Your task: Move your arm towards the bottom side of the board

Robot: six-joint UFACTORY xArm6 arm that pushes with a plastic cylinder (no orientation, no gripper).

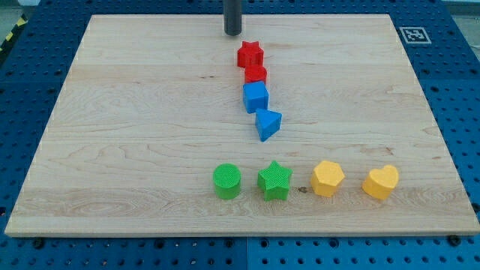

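Note:
My tip [233,33] is the lower end of a dark rod near the top edge of the wooden board [135,127], just up and left of a red star block [250,55]. Below the star, in a column, lie a red block [256,73], a blue cube [256,97] and a blue triangular block [268,124]. The tip touches no block. Near the view's bottom, in a row from left to right, stand a green cylinder [226,181], a green star [274,181], a yellow hexagonal block [328,178] and a yellow heart [381,182].
The board lies on a blue perforated table [457,90]. A black-and-white marker tag [414,34] sits at the board's top right corner.

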